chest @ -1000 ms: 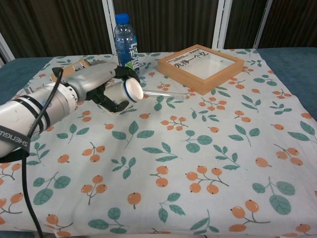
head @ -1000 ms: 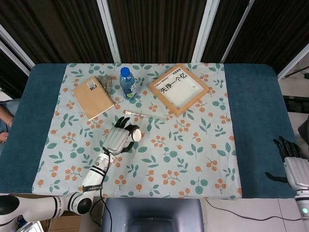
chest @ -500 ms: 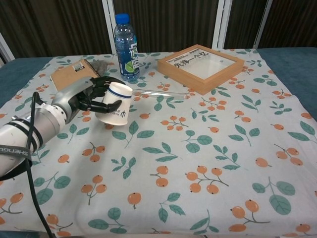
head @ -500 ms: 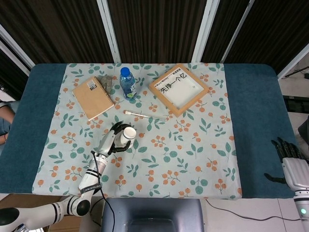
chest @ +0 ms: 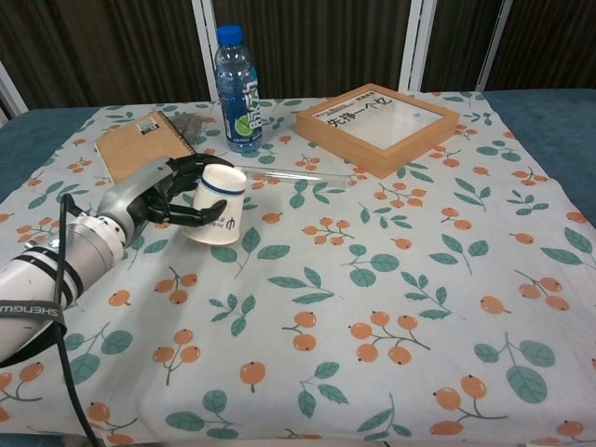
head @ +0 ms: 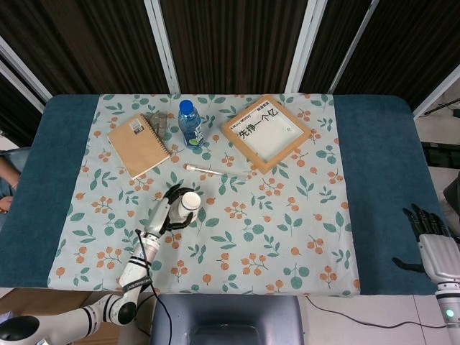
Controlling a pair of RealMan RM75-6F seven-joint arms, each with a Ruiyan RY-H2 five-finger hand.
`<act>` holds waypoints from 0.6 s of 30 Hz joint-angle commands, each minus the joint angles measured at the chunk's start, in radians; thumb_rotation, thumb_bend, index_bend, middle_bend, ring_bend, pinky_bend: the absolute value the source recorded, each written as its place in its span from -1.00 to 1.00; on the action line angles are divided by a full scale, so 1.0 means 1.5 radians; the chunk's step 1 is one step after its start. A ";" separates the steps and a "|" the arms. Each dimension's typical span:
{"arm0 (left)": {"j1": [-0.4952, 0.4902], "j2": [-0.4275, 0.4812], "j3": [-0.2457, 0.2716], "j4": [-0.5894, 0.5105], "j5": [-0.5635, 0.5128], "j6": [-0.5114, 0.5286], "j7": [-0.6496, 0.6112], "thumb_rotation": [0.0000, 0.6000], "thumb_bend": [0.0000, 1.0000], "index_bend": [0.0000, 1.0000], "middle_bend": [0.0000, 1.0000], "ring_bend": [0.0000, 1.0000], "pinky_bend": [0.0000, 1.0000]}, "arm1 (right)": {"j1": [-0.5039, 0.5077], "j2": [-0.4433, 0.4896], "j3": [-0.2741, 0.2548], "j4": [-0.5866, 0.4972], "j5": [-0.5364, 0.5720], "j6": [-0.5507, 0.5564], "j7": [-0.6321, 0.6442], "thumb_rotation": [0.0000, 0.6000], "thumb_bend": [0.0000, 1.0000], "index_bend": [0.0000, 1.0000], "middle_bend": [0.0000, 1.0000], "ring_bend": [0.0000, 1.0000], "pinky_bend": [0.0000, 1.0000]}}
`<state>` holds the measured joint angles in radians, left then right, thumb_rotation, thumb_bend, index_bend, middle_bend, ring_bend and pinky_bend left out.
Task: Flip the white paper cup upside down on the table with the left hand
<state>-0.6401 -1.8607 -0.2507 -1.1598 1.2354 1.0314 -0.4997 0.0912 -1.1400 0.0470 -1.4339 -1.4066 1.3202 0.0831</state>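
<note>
My left hand (chest: 166, 197) grips the white paper cup (chest: 216, 205) from its left side, fingers wrapped around the wall. The cup is nearly upside down, base up and slightly tilted, its rim low over the flowered cloth. From above, the cup (head: 189, 202) shows its round base beside the left hand (head: 164, 214), left of the table's middle. My right hand (head: 429, 233) hangs off the table's right edge, fingers spread, holding nothing.
A blue water bottle (chest: 236, 90) stands behind the cup. A brown notebook (head: 139, 144) lies at the back left, a wooden framed board (head: 266, 132) at the back right. A thin stick (head: 215, 171) lies between the bottle and the cup.
The left hand turned the cup from lying sideways with its base toward the right to nearly base-up. The forearm dropped. The right hand barely moved.
</note>
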 commanded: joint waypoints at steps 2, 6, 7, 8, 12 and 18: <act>0.000 0.009 0.006 -0.002 0.005 -0.019 -0.008 1.00 -0.18 -0.70 -0.72 -1.00 -1.00 | 0.000 0.001 0.000 -0.001 0.002 -0.001 -0.001 1.00 -0.61 -1.00 -1.00 -1.00 -1.00; 0.000 0.019 0.007 -0.008 0.010 -0.028 -0.015 1.00 -0.18 -0.98 -0.95 -1.00 -1.00 | -0.001 0.003 0.001 -0.004 0.009 -0.004 -0.003 1.00 -0.61 -1.00 -1.00 -1.00 -1.00; 0.001 0.022 0.006 -0.011 0.012 -0.028 -0.017 1.00 -0.18 -0.99 -0.97 -1.00 -1.00 | -0.001 0.003 0.002 -0.005 0.010 -0.004 -0.003 1.00 -0.61 -1.00 -1.00 -1.00 -1.00; 0.002 0.024 0.006 -0.013 0.014 -0.027 -0.019 1.00 -0.18 -1.00 -1.00 -1.00 -1.00 | -0.001 0.004 0.002 -0.005 0.010 -0.004 -0.004 1.00 -0.61 -1.00 -1.00 -1.00 -1.00; 0.005 0.037 0.003 -0.030 0.025 -0.016 -0.021 1.00 -0.20 -1.00 -1.00 -1.00 -1.00 | -0.001 0.006 0.002 -0.009 0.009 -0.003 -0.004 1.00 -0.61 -1.00 -1.00 -1.00 -1.00; 0.023 0.105 0.004 -0.111 0.063 0.045 0.050 1.00 -0.23 -1.00 -1.00 -1.00 -1.00 | -0.003 0.015 0.006 -0.020 0.002 0.011 -0.003 1.00 -0.61 -1.00 -1.00 -1.00 -1.00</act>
<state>-0.6202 -1.7497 -0.2462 -1.2741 1.3035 1.0568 -0.4804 0.0881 -1.1191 0.0546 -1.4623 -1.4021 1.3346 0.0779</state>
